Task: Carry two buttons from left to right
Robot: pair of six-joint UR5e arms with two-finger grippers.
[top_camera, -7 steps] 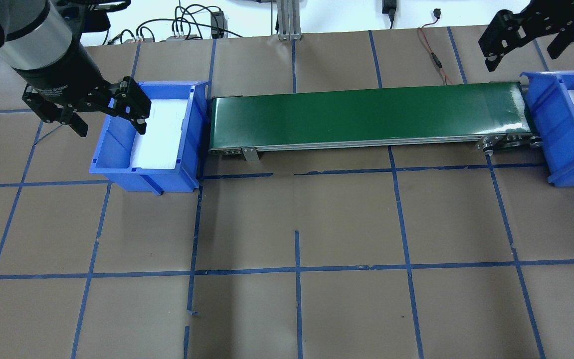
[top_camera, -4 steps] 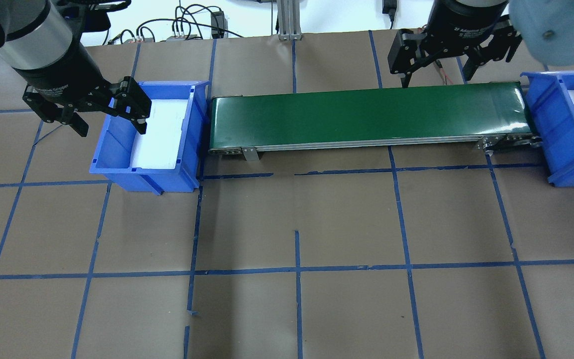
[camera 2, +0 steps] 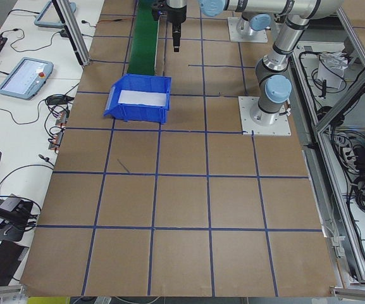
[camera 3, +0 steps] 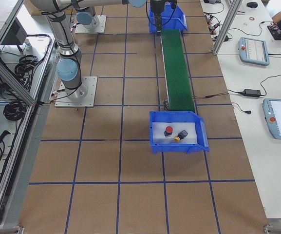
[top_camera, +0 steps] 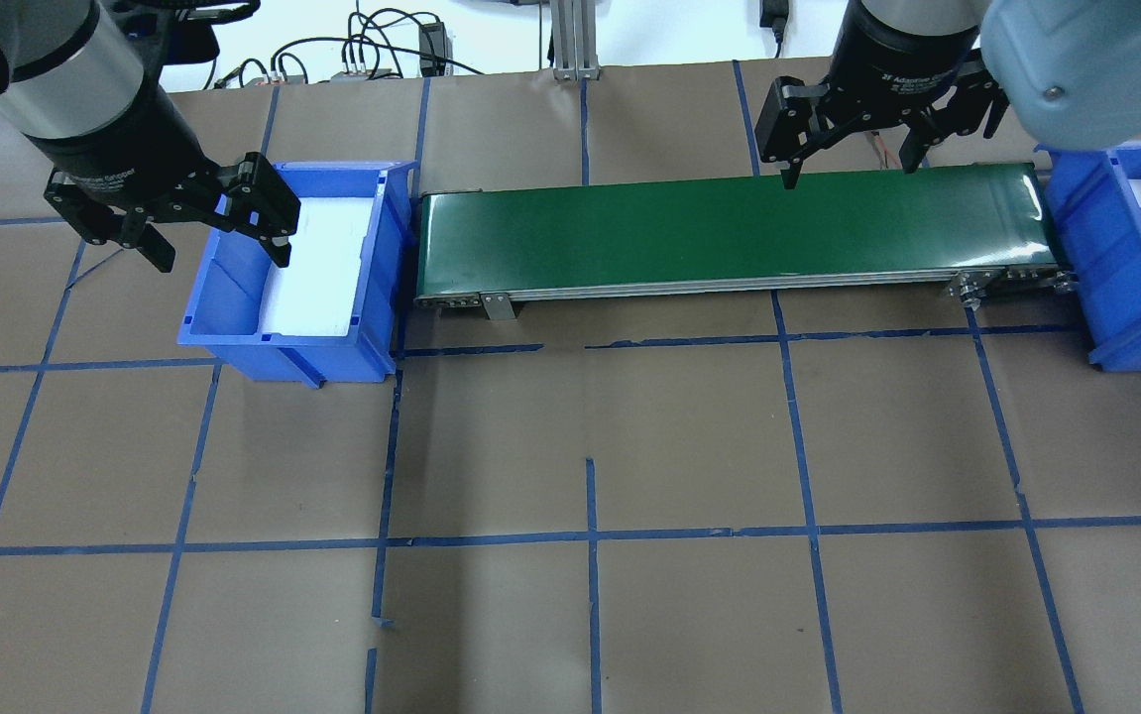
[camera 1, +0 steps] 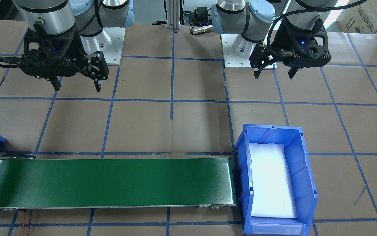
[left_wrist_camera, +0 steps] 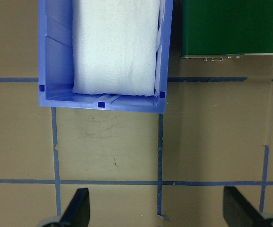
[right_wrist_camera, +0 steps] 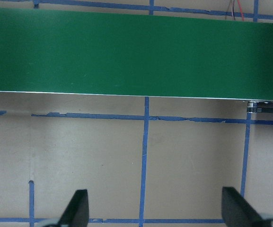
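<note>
Right gripper point(top_camera: 850, 174) now hangs just short of the near edge of the belt point(top_camera: 709, 233), towards its right end. A second ago it was further to the right; since the last frame it has shifted a little left and nearer. Its jaws are spread wide with nothing between them, as the right wrist view also shows. Left gripper point(top_camera: 223, 260) has not moved: it hovers just short of the near rim of the left bin point(top_camera: 233, 347), jaws wide apart and empty. That bin shows only its white foam liner.

Both buttons lie unchanged in the right bin point(camera 3: 177, 147) on its white liner, the red button point(camera 3: 169, 130) just beside the yellow button point(camera 3: 179, 136).

"2F Adaptive" reads on the right gripper's collar. "UNIVERSAL" is printed on a box point(camera 1: 365, 16) behind the robot.
</note>
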